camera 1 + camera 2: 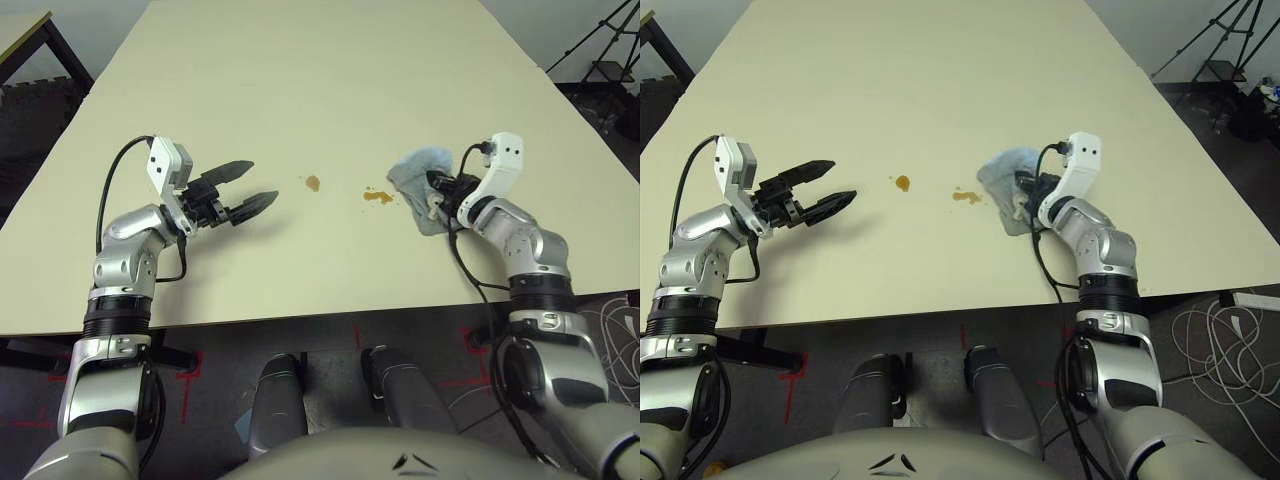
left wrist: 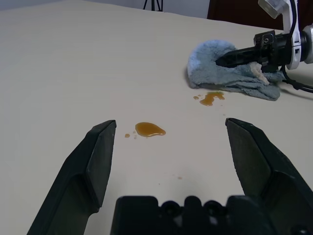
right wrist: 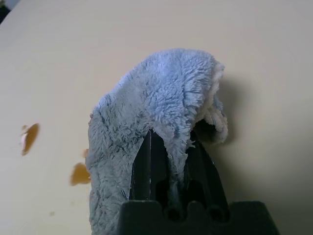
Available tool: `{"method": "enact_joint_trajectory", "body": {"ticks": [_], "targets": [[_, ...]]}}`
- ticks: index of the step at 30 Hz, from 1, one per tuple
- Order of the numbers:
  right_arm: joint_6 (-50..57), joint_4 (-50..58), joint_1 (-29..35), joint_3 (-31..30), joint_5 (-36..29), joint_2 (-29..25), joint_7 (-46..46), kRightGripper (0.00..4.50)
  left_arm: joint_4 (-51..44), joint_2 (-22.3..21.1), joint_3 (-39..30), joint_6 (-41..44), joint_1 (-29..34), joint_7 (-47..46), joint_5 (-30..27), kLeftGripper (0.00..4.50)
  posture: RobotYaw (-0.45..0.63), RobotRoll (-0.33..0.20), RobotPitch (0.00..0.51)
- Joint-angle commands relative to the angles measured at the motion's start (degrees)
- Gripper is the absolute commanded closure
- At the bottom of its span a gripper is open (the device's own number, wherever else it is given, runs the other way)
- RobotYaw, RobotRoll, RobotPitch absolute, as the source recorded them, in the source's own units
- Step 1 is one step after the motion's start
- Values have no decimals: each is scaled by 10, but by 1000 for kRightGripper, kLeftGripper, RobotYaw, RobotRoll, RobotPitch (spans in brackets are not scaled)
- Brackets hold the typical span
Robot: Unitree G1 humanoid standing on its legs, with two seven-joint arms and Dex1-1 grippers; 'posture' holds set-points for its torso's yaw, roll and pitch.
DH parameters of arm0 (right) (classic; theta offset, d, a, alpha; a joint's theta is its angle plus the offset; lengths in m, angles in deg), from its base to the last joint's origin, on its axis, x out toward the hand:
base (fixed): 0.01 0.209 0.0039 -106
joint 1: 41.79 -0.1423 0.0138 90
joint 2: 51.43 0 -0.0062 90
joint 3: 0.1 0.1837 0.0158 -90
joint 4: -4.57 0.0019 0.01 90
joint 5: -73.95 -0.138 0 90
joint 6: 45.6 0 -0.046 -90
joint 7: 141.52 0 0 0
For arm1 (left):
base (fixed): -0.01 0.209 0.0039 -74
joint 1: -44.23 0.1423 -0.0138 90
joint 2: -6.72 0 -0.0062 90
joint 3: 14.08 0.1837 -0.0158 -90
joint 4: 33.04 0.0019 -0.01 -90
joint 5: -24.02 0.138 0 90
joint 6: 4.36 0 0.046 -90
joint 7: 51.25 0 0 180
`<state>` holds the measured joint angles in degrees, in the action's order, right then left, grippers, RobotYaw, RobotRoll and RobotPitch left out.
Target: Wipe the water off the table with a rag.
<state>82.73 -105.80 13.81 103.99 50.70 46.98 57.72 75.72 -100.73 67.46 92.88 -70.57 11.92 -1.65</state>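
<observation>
- Right gripper [image 1: 436, 192] is clamped on the rag [image 1: 418, 172], black fingers buried in a fold of it; the rag lies bunched on the table [image 1: 300, 80], at about 3 o'clock from the spill.
- Left gripper [image 1: 250, 185] hovers at about 9 o'clock from the spill, fingers spread wide and holding nothing.
- Wiping looks barely begun — both spots of water remain: the irregular splatter [image 1: 378, 196] just beside the rag's near edge, the round drop [image 1: 312, 182] farther along toward the left gripper.
- What is left, by my reading: drag the rag across the splatter, then on over the drop.
- Nothing lies between rag and spots; a tripod [image 1: 610, 50] stands off the table at 2 o'clock — well clear.
</observation>
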Motion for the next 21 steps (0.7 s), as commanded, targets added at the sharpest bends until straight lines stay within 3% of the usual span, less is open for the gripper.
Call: {"method": "enact_joint_trajectory", "body": {"ticks": [1, 11, 21], "targets": [[32, -11, 5, -31, -1, 20, 4, 4485, -9, -4, 2, 0, 9, 5, 5, 0, -62, 0, 120], [80, 25, 25, -93, -3, 35, 44, 4485, -16, -4, 1, 2, 15, 2, 3, 0, -53, 0, 129], [34, -15, -3, -51, 6, 24, 13, 4486, -18, -4, 0, 2, 19, 0, 3, 0, -53, 0, 131]]}}
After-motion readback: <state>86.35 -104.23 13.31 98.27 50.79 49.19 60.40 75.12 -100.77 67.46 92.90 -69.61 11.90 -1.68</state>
